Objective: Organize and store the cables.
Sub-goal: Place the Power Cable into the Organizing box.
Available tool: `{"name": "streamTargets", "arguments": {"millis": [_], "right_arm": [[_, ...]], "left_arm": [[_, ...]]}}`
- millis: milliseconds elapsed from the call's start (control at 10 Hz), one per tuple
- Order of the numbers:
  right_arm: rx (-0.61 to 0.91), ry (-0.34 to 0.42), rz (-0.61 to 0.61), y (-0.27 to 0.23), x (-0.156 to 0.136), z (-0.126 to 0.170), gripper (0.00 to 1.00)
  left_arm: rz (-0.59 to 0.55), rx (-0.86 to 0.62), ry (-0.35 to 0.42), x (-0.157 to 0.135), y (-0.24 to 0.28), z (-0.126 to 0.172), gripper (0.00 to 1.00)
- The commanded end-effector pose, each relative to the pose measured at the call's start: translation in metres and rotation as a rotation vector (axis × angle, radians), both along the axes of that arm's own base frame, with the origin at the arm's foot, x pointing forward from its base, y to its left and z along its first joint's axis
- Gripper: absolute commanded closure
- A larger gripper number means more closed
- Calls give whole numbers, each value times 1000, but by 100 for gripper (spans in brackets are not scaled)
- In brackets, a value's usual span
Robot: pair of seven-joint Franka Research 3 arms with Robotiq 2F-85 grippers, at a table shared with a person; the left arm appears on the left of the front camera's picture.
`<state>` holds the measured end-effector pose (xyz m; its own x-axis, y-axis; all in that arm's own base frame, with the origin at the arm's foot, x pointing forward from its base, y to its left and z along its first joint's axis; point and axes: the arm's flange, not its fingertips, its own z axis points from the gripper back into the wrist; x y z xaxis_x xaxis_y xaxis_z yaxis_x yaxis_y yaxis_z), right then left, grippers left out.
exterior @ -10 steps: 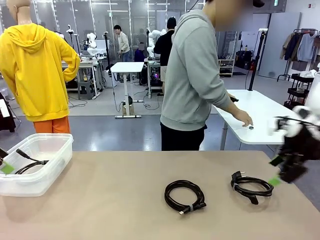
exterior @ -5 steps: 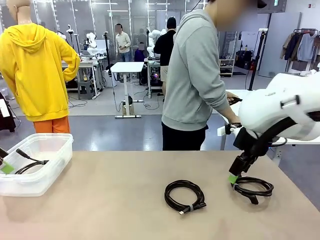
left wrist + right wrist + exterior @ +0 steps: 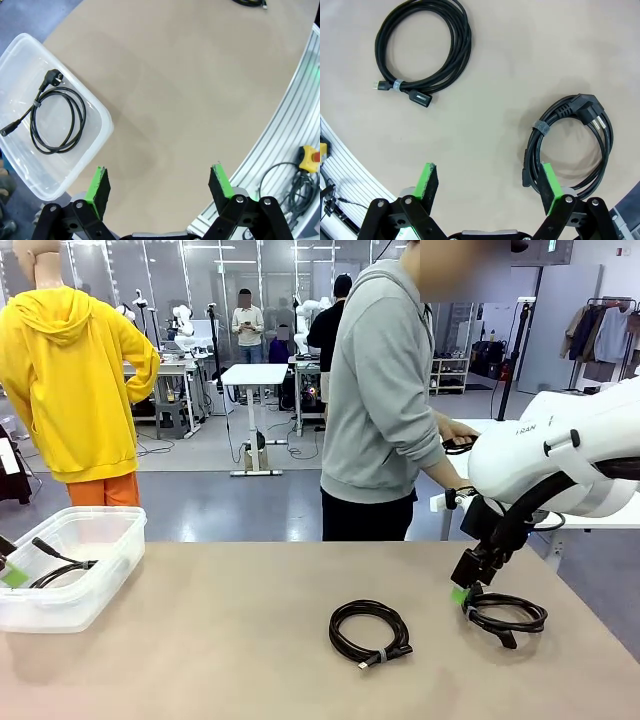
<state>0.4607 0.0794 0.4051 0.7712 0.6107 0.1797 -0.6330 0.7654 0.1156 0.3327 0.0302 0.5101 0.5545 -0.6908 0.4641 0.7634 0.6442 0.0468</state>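
Left wrist view: cable [image 3: 36, 104] in bin [image 3: 75, 81]

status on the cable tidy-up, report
Left gripper open, above table by the bin. Right gripper open, low over plug coil. Stored coil in bin, centre coil loose on table. Nothing in the way.

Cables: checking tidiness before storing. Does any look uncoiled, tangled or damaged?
Nothing stands out. The middle cable and the right cable lie flat on the table, each coiled and tied; the bin cable is coiled too.
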Motion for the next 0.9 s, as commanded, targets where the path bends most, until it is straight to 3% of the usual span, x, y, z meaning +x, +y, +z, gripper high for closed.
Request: {"name": "streamTargets", "arguments": {"millis": [0, 200, 800], "right_arm": [[-36, 25, -93, -3, 14, -11, 0], [-84, 108, -195, -7, 27, -34, 0], [-122, 154, -382, -5, 63, -81, 0]], "left_arm": [[7, 3, 8, -1, 0, 2, 0], [7, 3, 8, -1, 0, 2, 0], [7, 3, 8, -1, 0, 2, 0]]}}
